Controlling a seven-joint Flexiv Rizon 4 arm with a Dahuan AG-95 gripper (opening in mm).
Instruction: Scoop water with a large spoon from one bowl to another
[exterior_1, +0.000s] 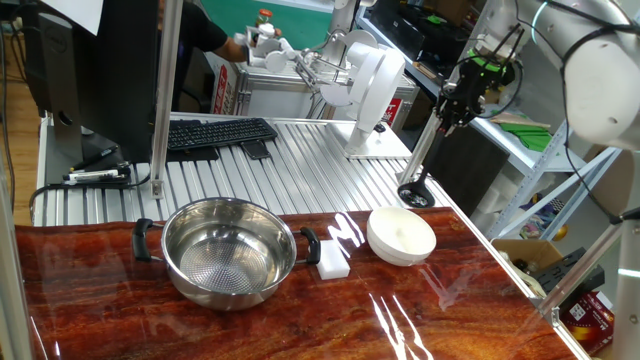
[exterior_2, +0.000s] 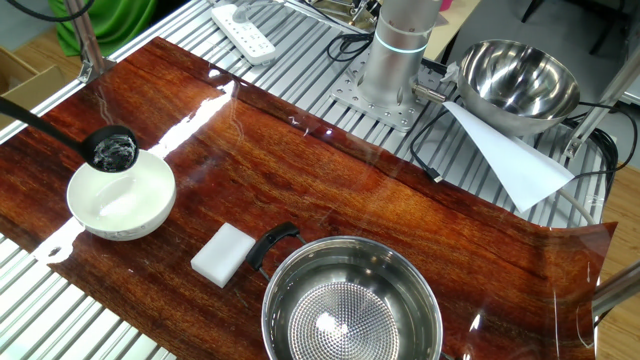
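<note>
Ladle (exterior_1: 418, 180) beneath closed jaws

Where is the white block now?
In both fixed views the white block lies on the wooden tabletop between the steel pot and the white bowl.

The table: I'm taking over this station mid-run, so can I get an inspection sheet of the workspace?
Surface: glossy wooden board with glare, laid on a slatted metal table.
Job's things: steel bowl at the near edge; white bowl apart from it; ladle with its cup at the white bowl's rim and something glinting inside.
Clutter: white block between the bowls; second steel bowl and white paper near the robot base.
Grippers: gripper shut on the ladle's handle.
Cables: black cables beside the base; power strip.
Surroundings: keyboard behind the board.
</note>
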